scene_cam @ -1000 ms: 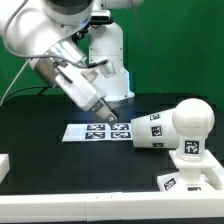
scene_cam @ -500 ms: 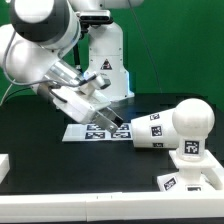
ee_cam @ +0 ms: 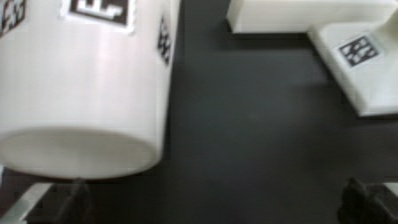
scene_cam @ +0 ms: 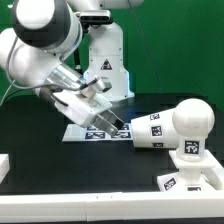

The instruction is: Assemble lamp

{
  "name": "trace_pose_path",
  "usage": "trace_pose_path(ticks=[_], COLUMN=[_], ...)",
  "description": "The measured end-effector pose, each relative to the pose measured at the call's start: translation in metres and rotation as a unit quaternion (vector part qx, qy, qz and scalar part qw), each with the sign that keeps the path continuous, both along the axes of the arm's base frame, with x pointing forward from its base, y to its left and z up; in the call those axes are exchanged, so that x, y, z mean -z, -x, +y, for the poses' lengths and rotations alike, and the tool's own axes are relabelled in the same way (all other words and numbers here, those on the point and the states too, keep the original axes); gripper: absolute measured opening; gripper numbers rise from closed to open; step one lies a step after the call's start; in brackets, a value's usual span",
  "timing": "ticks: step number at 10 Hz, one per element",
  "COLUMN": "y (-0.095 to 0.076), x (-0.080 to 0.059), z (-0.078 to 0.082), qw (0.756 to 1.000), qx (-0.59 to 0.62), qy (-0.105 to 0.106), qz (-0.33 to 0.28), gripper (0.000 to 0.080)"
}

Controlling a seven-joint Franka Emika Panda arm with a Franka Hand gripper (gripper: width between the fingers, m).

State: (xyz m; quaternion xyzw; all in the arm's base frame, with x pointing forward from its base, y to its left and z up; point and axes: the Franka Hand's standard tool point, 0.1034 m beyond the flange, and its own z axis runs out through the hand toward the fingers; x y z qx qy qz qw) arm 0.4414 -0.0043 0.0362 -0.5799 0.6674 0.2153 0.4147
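Pincer (scene_cam: pixel 119 126): fingers (ee_cam: pixel 59 203) apart, clamped on nothing; low over the worktop (scene_cam: pixel 60 172), at the shade's end nearest the marker board (scene_cam: pixel 84 132).
Shade (scene_cam: pixel 150 132): on its side about mid-worktop, between marker board and bulb; in the wrist view its near end lies just ahead of the spread fingers, not between them.
Bulb (scene_cam: pixel 190 120): upright on the base, just beside the shade.
Base (scene_cam: pixel 192 168): near the worktop's front edge, toward the exterior view's right corner.
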Motion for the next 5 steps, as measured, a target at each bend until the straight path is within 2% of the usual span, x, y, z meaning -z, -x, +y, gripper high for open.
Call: trace_pose_path(ticks=[1,3,5], y=[0.009,0.016,0.010], x=[0.010,0.020,0.018], z=[0.008,0.022,0.037], qw=[1.000,1.000,1.000], qx=[0.013,0.002,-0.004], qy=[0.004,0.016,0.011], qz=[0.006,0.019,0.028], gripper=[0.0699,0.0699,0.0699])
